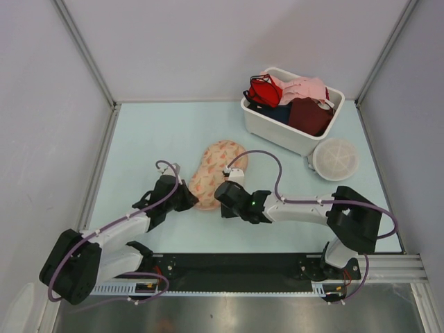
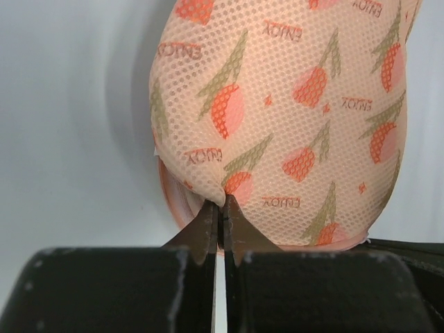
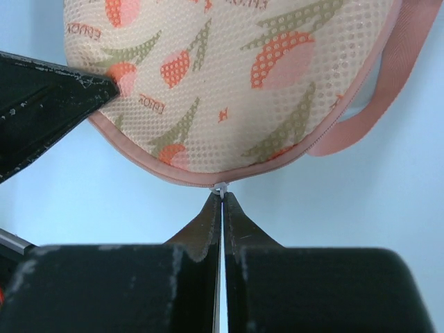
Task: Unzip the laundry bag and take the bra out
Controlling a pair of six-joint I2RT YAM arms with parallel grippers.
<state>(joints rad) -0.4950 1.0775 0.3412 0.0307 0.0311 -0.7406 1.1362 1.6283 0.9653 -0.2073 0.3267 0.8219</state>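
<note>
The laundry bag (image 1: 217,172), peach-cream mesh with an orange-red tulip print, lies flat on the table between my two arms. My left gripper (image 1: 193,198) is at its near left edge, and in the left wrist view the left gripper (image 2: 222,202) is shut, pinching a small fold of the bag's mesh (image 2: 277,118). My right gripper (image 1: 218,195) is at the near right edge, and the right gripper (image 3: 221,193) is shut on the small white zipper pull (image 3: 220,187) at the pink zipper seam. The bra is hidden.
A white bin (image 1: 277,135) at the back right holds a red garment (image 1: 264,91), a pale pink one (image 1: 305,89) and a dark red one. A round white mesh disc (image 1: 335,159) lies beside it. The bag's pink loop strap (image 3: 388,90) sticks out. Walls close in three sides.
</note>
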